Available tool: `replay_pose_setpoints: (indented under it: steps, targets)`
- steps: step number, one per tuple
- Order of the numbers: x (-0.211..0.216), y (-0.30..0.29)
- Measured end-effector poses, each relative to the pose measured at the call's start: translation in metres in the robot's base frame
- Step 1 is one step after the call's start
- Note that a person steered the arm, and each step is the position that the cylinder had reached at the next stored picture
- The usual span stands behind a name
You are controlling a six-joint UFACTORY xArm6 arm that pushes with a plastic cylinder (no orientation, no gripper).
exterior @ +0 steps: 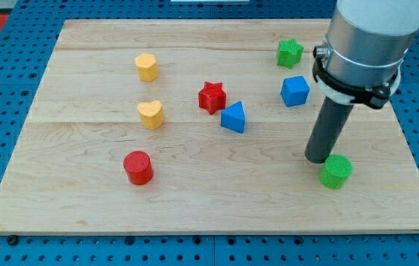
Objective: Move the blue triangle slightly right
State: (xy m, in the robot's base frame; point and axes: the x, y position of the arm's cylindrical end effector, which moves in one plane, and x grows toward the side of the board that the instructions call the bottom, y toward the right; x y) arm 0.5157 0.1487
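The blue triangle (233,117) lies near the middle of the wooden board (83,192), just right of and below the red star (211,97), nearly touching it. My tip (318,158) rests on the board at the view's right, well to the right of the blue triangle and a little lower. It stands right beside the green cylinder (335,171), at that block's upper left. The blue cube (295,91) sits between the triangle and the rod, higher up.
A green star-like block (290,52) is near the top right. A yellow hexagon block (146,66) and a yellow heart block (151,114) are at the left. A red cylinder (138,167) is at the lower left.
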Motion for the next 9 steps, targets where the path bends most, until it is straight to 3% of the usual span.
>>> replay_pose_setpoints:
  steps: [2,5,9]
  targets:
    - [-0.007,-0.101]
    - [-0.014,-0.118]
    - [-0.082,-0.176]
